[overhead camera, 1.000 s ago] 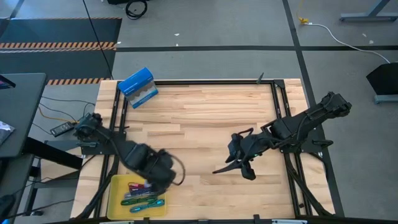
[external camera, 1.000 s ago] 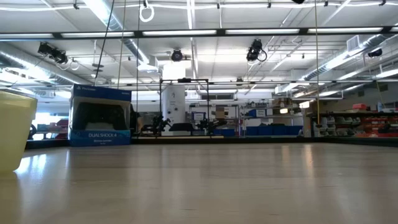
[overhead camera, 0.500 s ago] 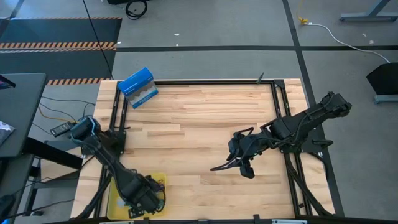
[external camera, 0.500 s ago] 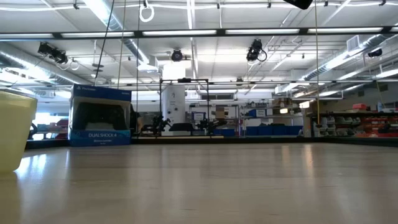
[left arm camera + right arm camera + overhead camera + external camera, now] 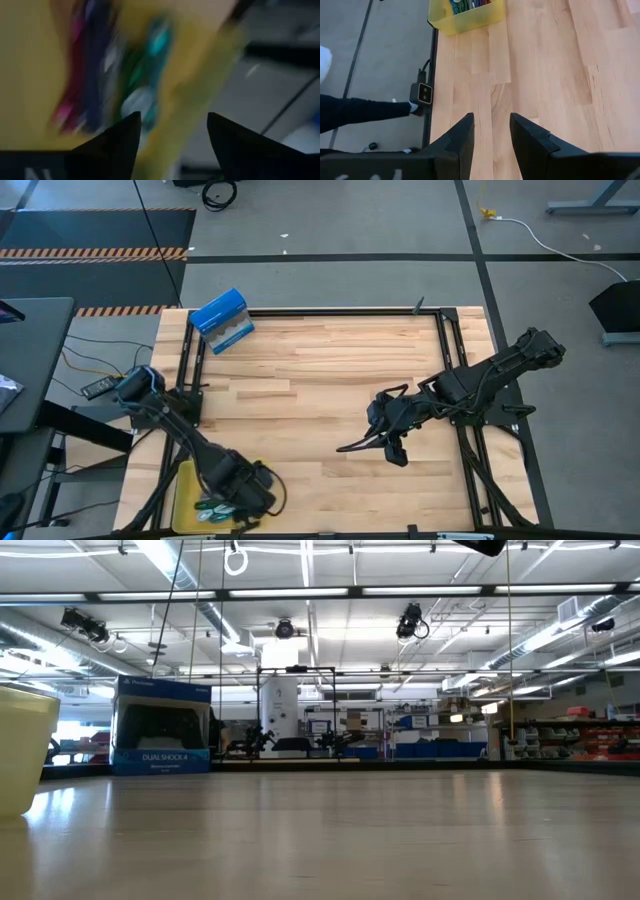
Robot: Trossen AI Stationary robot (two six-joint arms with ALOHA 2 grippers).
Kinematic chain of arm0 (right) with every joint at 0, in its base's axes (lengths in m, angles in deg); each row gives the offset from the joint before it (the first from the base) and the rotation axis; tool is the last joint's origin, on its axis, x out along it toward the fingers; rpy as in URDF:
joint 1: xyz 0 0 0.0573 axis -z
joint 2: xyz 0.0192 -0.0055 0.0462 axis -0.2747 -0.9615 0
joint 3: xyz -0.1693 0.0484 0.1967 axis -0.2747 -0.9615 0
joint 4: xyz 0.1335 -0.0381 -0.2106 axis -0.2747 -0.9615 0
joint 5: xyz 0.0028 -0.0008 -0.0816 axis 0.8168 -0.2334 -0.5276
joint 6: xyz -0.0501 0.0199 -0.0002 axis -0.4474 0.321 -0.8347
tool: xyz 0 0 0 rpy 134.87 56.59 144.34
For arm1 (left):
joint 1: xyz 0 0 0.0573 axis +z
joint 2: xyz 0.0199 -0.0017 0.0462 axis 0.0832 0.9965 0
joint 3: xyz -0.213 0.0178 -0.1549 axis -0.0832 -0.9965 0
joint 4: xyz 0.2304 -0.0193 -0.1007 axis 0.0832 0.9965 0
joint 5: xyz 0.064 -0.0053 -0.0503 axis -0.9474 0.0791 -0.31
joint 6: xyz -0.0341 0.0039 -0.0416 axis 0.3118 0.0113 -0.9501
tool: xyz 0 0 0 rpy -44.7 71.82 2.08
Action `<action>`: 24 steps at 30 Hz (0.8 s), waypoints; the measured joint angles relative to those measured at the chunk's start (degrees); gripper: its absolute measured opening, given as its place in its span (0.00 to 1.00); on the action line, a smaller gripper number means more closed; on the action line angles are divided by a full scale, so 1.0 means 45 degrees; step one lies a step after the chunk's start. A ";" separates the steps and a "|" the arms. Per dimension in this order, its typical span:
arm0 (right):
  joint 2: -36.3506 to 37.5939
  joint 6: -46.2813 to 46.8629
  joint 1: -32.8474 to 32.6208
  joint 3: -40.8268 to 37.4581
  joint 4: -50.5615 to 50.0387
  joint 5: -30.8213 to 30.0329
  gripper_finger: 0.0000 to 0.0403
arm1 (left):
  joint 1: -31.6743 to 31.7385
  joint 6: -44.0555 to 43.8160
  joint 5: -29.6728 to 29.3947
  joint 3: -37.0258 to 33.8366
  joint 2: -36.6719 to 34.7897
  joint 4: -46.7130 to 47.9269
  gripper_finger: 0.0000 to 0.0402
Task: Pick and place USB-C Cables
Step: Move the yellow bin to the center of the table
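We have our left pincer down over the yellow tray at the near left corner of the bench, where the USB-C cables lie bundled side by side: magenta, purple, dark green and teal show through the blur of the left wrist view. Its two fingers stand well apart with nothing between them, so we hold no cable yet.

We judge the step in hand to be the reach and pick. To do it well, we should settle on one bundle at the edge of the row, likely the teal one nearest the tray wall, and bring the fingers down astride it alone. The bundles lie close together, so a wide descent risks catching two, or nudging the light tray across the wood. A slow, steady close on the middle of the bundle should keep the coils from springing loose.

Our right pincer waits above bare wood on the right half of the bench, its fingers a little apart and empty.

In the low view, the blue box at the far left corner reads "DUALSHOCK 4". A smaller line of print near its top edge is too small to make out.
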 joint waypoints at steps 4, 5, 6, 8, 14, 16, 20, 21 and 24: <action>0.0000 0.0056 0.0000 0.0000 -0.0010 -0.0080 0.32 | 0.0388 -0.0751 -0.1516 0.0300 0.0013 -0.2190 0.59; 0.0000 0.0115 0.0000 0.0000 -0.0010 -0.0202 0.32 | 0.0498 -0.0768 -0.1580 0.0313 0.0088 -0.2210 0.59; 0.0000 0.0160 0.0000 0.0000 -0.0006 -0.0291 0.32 | 0.0595 -0.0741 -0.1540 0.0300 0.0208 -0.2007 0.57; -0.0005 0.0220 0.0005 0.0000 -0.0005 -0.0334 0.32 | 0.0726 -0.0502 -0.1286 0.0268 0.0462 -0.1381 0.55; -0.0010 -0.0052 0.0019 0.0000 -0.0237 -0.0337 0.32 | 0.0827 0.0449 -0.1290 0.0270 0.0491 0.1557 0.48; -0.0010 -0.0135 0.0069 -0.0003 -0.0352 -0.0230 0.32 | 0.0809 0.1500 -0.1298 0.0274 0.0412 0.2517 0.47; -0.0015 -0.0126 0.0213 -0.0005 -0.0581 -0.0004 0.32 | 0.0510 0.4024 -0.1872 0.0275 0.0403 0.4238 0.46; -0.0015 -0.0069 0.0240 -0.0005 -0.0580 0.0008 0.32 | 0.0400 0.4555 -0.2236 0.0275 0.0403 0.4615 0.46; -0.0015 0.0107 0.0243 -0.0005 -0.0583 0.0011 0.32 | 0.0137 0.5597 -0.3644 0.0130 0.0398 0.4985 0.47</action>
